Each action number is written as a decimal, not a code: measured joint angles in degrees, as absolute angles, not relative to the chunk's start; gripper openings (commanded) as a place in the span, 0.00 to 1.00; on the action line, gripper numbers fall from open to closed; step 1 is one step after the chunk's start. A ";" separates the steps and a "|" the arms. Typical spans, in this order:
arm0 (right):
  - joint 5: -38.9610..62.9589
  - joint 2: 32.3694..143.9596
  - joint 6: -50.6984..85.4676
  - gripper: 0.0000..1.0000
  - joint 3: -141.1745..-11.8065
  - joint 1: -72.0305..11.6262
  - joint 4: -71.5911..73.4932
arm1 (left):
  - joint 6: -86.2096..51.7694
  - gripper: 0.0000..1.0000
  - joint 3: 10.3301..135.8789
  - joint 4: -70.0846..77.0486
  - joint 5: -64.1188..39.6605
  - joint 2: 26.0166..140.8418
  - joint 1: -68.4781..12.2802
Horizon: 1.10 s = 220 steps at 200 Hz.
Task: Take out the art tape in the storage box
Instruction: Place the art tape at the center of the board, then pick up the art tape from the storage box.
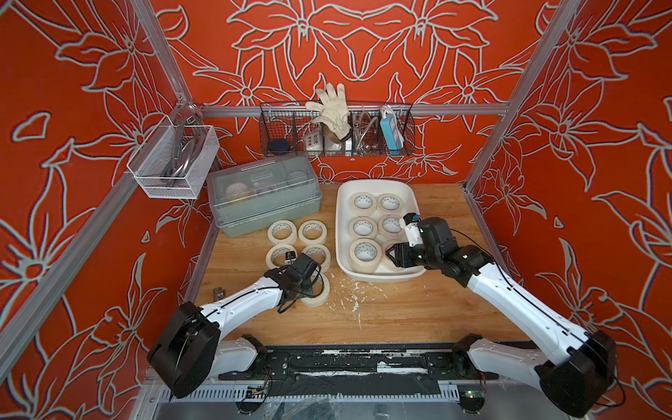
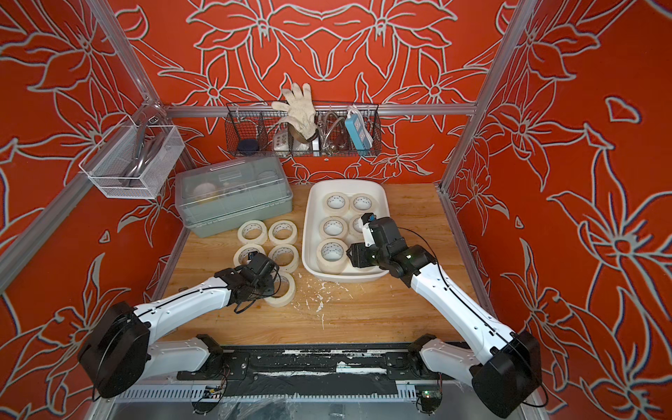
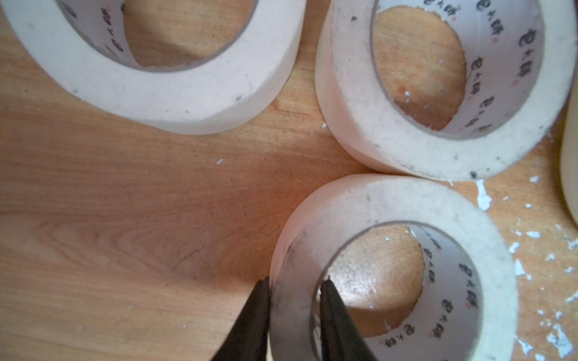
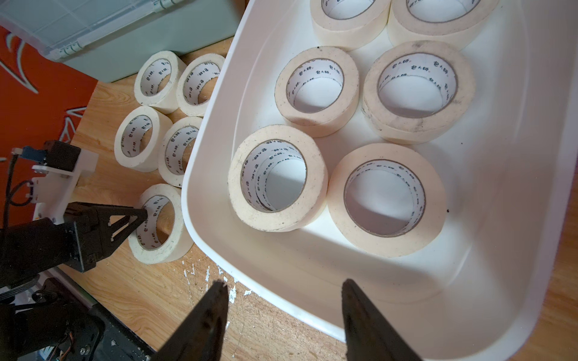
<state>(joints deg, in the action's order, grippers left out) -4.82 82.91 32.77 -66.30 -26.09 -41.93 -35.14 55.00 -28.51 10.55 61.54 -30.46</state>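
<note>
The art tape [image 4: 387,245]: six spots of rolls lie flat in the storage box [image 4: 422,297], just ahead of the R gripper [image 4: 284,283], some two high. R gripper hangs over the box's near rim, jaws wide, nothing btwn them. L gripper [image 3: 296,281] sits at one roll [image 3: 391,200] on the table [image 3: 125,218]. One finger [image 3: 256,318] is outside its wall, one inside the core, both close against it; can't tell if pinching. Four more rolls [image 3: 353,103] lie ahead of it, w/ a grey-green lidded box [image 1: 262,196] beyond.

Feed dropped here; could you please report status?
Right jaws open over white plastic tub. Left jaws straddle cream masking-tape roll outside it. More rolls inside; nothing blocking.
</note>
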 measured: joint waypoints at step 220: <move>-5.91 96.18 44.31 0.49 -66.67 -22.94 -36.03 | -32.71 0.99 53.84 -24.73 9.39 63.94 -36.01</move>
<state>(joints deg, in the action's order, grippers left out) -5.91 96.18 44.31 -66.67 -22.94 -36.03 -32.71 53.84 -24.73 9.39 63.94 -36.01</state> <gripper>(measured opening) 0.521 0.987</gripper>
